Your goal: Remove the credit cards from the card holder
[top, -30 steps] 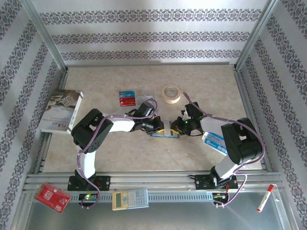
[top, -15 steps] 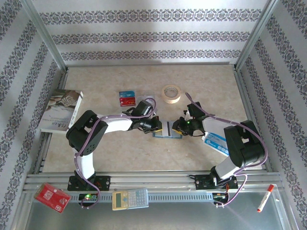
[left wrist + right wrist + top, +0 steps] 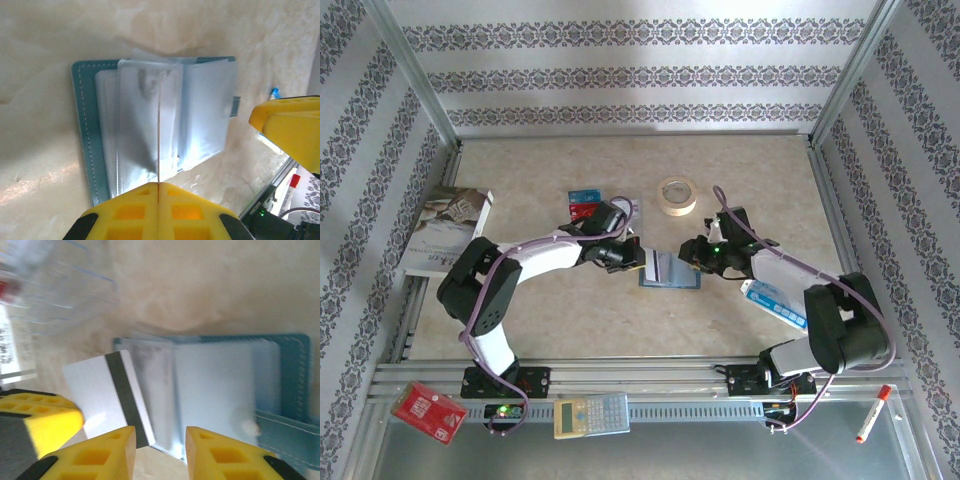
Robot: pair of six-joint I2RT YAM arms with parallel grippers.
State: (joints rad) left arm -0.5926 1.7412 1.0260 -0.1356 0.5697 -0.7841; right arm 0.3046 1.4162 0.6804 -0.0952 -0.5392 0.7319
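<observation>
Standing by the rig rn. The card holder (image 3: pixel 86 131) lies open flat on the table (image 3: pixel 750 180), abt mid-table, right between the two arms, clear sleeves fanned up.

The left gripper (image 3: pixel 159 186) has its fingers pressed together on smth thin. From its own cam you just get a hairline edge running out from between the pads. The right wrist cam shows it face-on, and it's a silver-grey card (image 3: pixel 100 395) w/ a black mag stripe, sitting at the holder's edge. It's fully clear of the sleeve.

The right gripper (image 3: pixel 160 434) hangs low over the holder w/ its jaws spread and nothing between them afaict.

A blue card (image 3: pixel 584 197) and a red card (image 3: pixel 588 212) lie side by side on the table behind the left arm, well apart from the holder, so I'd guess those are done.

So imo the step in hand is handing over card no. 3 or so. Next move prob needs the left arm to draw the card straight out along the sleeve, then drop it near the other two. The holder's light and floppy, and the right one's opening to take the card. Can't see how many cards are left in the sleeves, they're too glary.
</observation>
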